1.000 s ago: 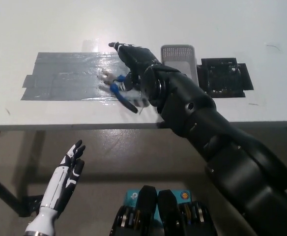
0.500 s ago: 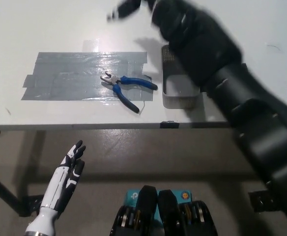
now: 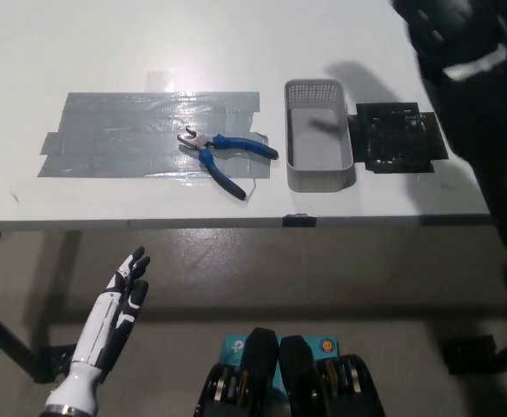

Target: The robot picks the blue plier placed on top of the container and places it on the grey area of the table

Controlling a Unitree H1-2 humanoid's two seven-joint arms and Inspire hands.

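Now the wide white table lies largely unobstructed, because the robot's bulky black right arm, which half a second ago loomed over the middle of the tabletop, has swung away to the upper right edge of the picture and blurs there in motion; the right hand itself is out of the frame, so whether it is spread or clenched cannot be told. Next in size, the patch of shiny grey tape strips marking the target area stretches across the table's left half. Beside it stands the empty pale grey rectangular plastic basket, with a flat black square pad just to its right. The blue-handled steel plier rests freely on the table, its jaws and pivot on the right end of the grey tape, its handles splayed and reaching toward the basket without touching it, exactly where it lay half a second back and no longer gripped as it was a second ago. Judged from this, the placing looks done and only the arm's retreat remains. The white left hand hangs below the table edge at lower left, fingers loosely apart, holding nothing.
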